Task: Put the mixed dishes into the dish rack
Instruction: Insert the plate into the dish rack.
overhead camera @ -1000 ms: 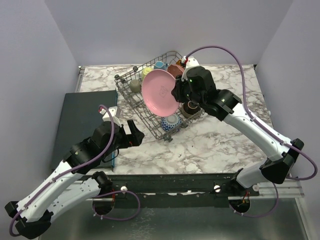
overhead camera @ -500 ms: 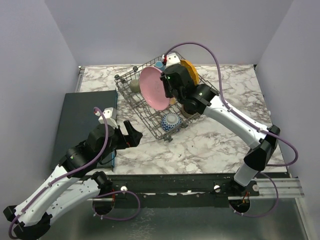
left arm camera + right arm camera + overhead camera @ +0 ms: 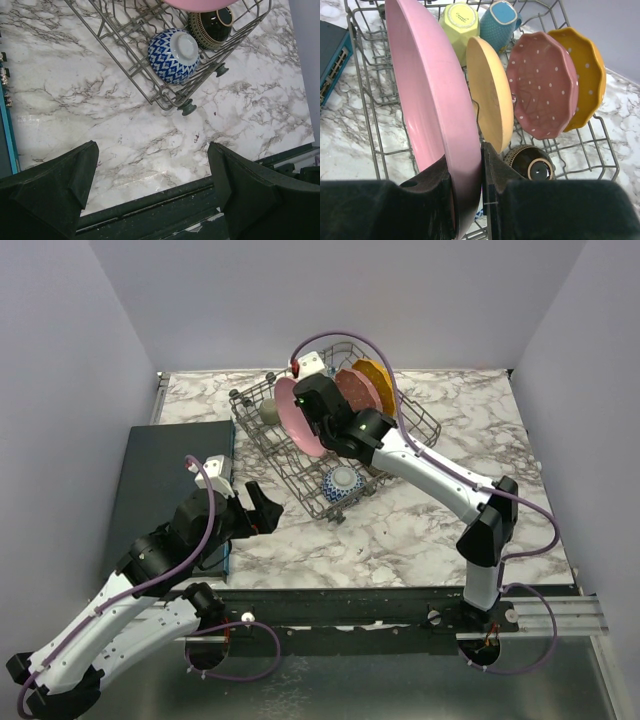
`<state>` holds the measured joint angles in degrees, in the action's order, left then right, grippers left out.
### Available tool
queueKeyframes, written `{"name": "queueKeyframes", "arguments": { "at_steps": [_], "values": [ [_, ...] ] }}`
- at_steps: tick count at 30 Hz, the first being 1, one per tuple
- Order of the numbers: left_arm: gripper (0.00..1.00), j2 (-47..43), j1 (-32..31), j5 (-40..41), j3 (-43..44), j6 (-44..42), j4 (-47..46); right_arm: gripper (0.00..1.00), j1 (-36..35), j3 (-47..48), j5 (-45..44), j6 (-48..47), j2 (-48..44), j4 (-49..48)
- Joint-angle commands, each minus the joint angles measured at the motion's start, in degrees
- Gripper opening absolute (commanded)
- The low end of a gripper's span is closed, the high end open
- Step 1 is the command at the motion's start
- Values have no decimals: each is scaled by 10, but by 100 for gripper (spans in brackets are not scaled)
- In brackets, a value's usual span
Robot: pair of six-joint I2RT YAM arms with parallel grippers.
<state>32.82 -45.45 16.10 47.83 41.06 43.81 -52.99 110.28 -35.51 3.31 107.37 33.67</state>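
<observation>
The right gripper (image 3: 467, 192) is clamped on the rim of the pink plate (image 3: 422, 95), which is held tilted above the dish rack (image 3: 268, 445) toward 12 o'clock on the table (image 3: 420, 525). The peach plate (image 3: 490, 95) stands just beside it. The left gripper (image 3: 152, 150), jaws wide apart, hovers at the rack's 7 o'clock

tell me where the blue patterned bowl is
In the top view, the blue-patterned bowl lies in the dish rack's near corner, beside the dark brown bowl.
</observation>
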Motion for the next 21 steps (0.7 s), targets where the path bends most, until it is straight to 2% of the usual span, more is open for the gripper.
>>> {"name": "queueKeyframes", "arguments": {
  "at_steps": [1, 21],
  "values": [
    [99, -9, -1, 18, -5, -6, -7, 0, -9, 31, -56, -43, 22, -15],
    [99, -9, -1, 20, -5, -6, -7, 0, -10, 70, -96, -133, 113, -66]
  ]
}}
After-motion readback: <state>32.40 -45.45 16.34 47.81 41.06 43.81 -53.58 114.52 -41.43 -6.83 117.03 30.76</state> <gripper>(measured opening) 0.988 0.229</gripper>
